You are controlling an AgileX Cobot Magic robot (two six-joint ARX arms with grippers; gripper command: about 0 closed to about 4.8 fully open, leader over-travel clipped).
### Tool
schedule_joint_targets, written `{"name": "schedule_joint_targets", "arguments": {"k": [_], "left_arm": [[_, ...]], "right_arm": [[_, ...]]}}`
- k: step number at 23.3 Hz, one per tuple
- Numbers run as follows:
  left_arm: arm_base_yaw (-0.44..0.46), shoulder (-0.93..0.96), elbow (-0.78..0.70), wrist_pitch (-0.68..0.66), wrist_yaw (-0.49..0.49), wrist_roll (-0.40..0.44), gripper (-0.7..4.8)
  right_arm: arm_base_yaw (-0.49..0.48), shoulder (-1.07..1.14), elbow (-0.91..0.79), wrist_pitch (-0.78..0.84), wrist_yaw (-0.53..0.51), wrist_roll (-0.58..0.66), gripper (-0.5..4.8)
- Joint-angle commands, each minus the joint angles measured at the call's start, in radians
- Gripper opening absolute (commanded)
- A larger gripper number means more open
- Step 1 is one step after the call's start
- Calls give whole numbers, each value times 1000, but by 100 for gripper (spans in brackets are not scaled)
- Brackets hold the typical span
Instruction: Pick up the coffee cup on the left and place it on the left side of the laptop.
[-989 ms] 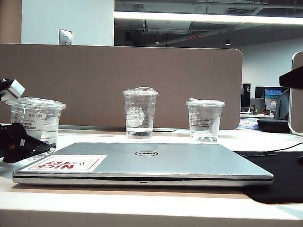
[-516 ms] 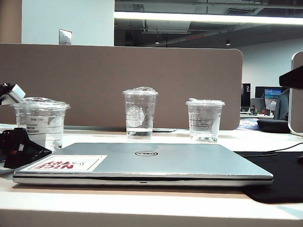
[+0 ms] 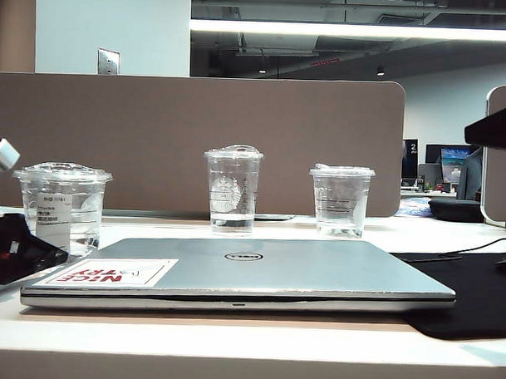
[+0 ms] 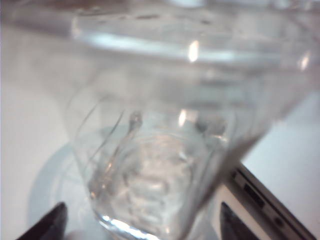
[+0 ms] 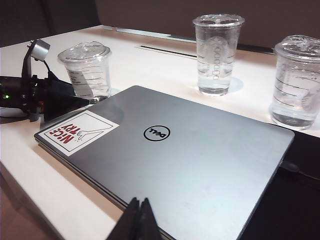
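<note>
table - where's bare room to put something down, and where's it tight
Free: the strip of table in front of the laptop, and the gap between the taller cup and right cup. Crowded: the left edge, where the open left gripper flanks the coffee cup. The right gripper hangs shut.

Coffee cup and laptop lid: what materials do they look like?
Coffee cup: clear, glossy plastic by the look, see-through with sharp highlights, and a white label that looks like paper. Laptop: lid looks like matte silver metal, brushed sheen, possibly painted plastic.
</note>
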Motion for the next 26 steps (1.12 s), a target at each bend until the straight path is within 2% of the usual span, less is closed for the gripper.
{"name": "schedule_joint_targets", "arguments": {"k": [1,9,15,18,19,20,22,24,26], "left_arm": [[6,5,-34,13,2,-28,404],[6,-6,-88,24,21,-86,403],[7,-143,-182,24,18,-97,401],[7,-267,-249,24,13,-141,387],[7,-304,-269,23,6,-156,360],[7,-362,-266,-27,34,-203,290],[7,-406,-266,-34,82,-237,122],[6,-443,-266,-21,101,-262,3],[6,-475,-266,-10,84,-289,-6]], "right_arm": [[9,0,-4,17,-3,4,-5],[26,0,-4,17,2,4,-4],[51,0,-4,17,2,4,-4],[51,0,-4,17,1,4,-4],[51,0,-4,17,1,4,-4],[51,0,-4,17,1,4,-4],[50,-5,-4,18,1,4,-4],[50,-9,-4,17,1,4,-4],[50,-12,-4,18,2,4,-4]]}}
